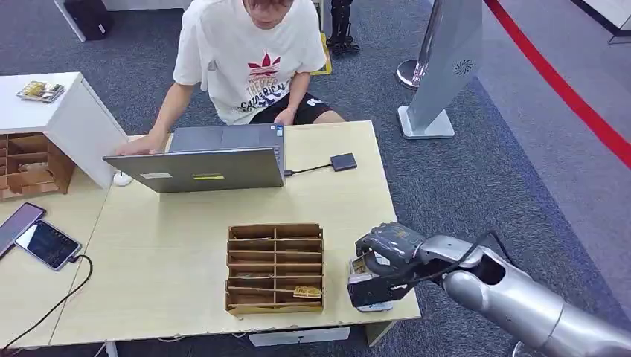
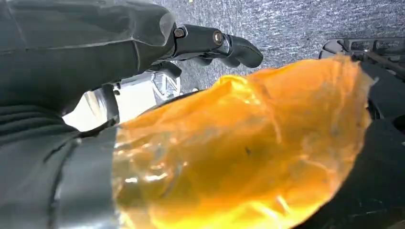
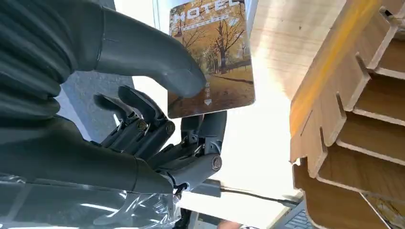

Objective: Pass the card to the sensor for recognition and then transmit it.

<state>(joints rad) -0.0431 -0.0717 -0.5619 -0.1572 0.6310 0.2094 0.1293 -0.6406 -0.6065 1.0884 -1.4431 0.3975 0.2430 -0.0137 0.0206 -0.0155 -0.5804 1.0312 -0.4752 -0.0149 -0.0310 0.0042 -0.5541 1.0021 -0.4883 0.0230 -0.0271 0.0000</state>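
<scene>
While our right hand (image 1: 376, 271) pinches the autumn-printed hotel card (image 3: 212, 57), fingers (image 3: 148, 121) clamped, the small black sensor (image 1: 343, 161) lies well ahead across the table (image 1: 171, 260).

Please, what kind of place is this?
Probably a mock hotel reception set up in a lab or showroom: the right hand holds a card printed "HOTEL", beside a wooden card rack; a person works at a laptop.
</scene>
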